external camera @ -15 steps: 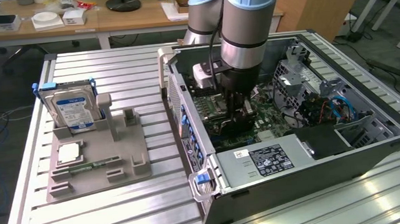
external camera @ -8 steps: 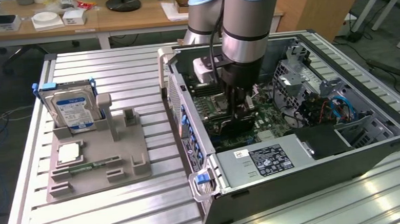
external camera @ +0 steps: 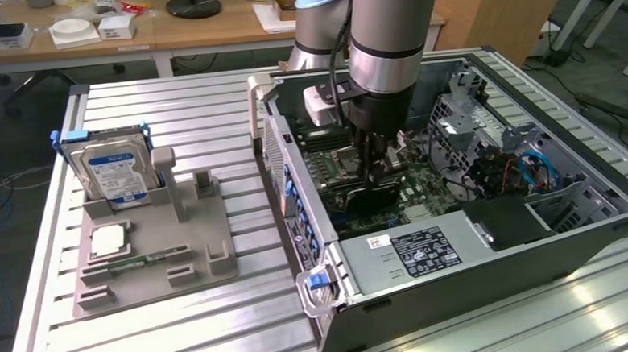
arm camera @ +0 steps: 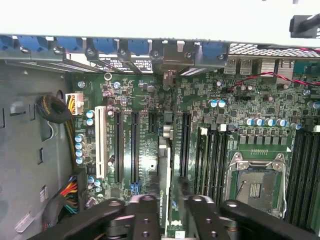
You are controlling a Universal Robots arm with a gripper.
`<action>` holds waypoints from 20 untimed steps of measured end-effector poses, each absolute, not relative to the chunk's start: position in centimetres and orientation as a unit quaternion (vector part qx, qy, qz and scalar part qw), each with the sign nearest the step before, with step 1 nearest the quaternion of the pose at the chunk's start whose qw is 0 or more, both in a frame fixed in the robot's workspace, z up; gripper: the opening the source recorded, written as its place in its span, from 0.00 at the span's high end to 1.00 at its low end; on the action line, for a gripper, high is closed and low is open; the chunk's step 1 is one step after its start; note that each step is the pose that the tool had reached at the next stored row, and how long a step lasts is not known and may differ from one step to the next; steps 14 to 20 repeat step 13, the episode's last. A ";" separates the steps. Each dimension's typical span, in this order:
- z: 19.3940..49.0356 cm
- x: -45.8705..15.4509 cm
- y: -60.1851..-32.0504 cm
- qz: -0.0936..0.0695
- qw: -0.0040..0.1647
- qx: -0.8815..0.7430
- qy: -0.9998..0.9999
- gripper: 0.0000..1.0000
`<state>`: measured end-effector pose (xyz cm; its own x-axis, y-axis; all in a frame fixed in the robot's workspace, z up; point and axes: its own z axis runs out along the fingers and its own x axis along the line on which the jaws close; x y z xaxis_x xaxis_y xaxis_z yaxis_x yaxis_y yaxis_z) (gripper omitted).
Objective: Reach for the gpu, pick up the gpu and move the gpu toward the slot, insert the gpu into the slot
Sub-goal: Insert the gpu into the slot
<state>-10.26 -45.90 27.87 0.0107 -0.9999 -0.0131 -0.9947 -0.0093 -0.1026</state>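
one gripper (arm camera: 166, 210) is down inside the case (external camera: 491, 263), jaws partly closed around the gpu (arm camera: 165, 175), not yet pinching it edge-on over the motherboard (arm camera: 240, 135). card stands at a slot (arm camera: 184, 145) (can't tell if it's seated yet). i'd say keep it dead vertical, line its edge up with the slot, press evenly without rocking.

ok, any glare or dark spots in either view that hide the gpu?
Exterior view: window glare streaks the table in front of the case; the gpu sits in shadow under the arm, dark and hard to outline. Wrist view: evenly lit motherboard, the case's pale edge washed out, the gpu seen edge-on between the gripper fingers.
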 end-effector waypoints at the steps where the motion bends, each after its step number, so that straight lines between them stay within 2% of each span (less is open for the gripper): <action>1: 27.9 -10.3 -45.9 -0.032 0.041 -0.710 0.703 0.74; 2: 27.9 -10.3 -45.9 -0.032 0.041 -0.710 0.703 0.80; 3: 27.9 -10.3 -45.9 -0.032 0.041 -0.710 0.703 0.80; 5: 27.9 -10.3 -45.9 -0.032 0.041 -0.710 0.703 0.90; 20: 27.9 -10.3 -45.9 -0.031 0.041 -0.710 0.703 0.90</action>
